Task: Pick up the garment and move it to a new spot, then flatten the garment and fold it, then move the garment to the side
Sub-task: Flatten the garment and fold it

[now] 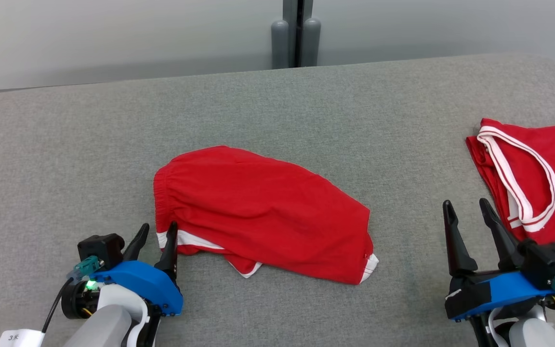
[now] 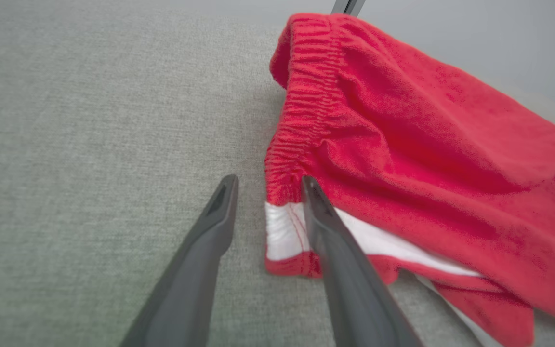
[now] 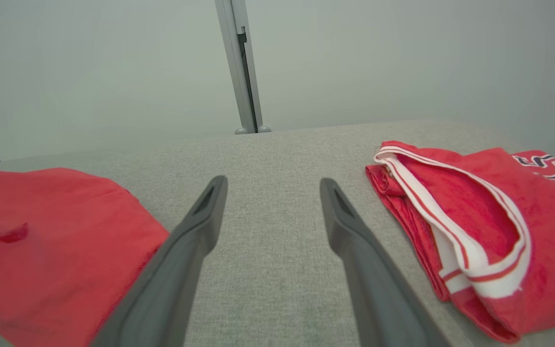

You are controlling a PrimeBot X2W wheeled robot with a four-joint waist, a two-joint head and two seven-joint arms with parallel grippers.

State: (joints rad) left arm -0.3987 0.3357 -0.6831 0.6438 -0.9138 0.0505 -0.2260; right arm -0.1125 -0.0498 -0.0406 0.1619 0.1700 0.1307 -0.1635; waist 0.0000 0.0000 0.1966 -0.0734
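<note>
Your left claw (image 1: 159, 226) stands parted and empty at the white-trimmed corner of the folded red shorts (image 1: 263, 212) in the middle of the surface (image 1: 306, 106), having just let go of it; your right claw (image 1: 465, 202) is wide open, empty.

A grey, coarse-woven, fabric-covered worktop (image 1: 277, 96) spreads wide, and its far edge rounds off at the right corner. A slim grey vertical metal post (image 1: 297, 19) rises just behind the middle of that edge, with two rounded grey cylindrical caps (image 1: 280, 43) close against it. A plain, pale grey-white wall (image 1: 113, 33) runs either side of the post, softly and evenly lit.
</note>
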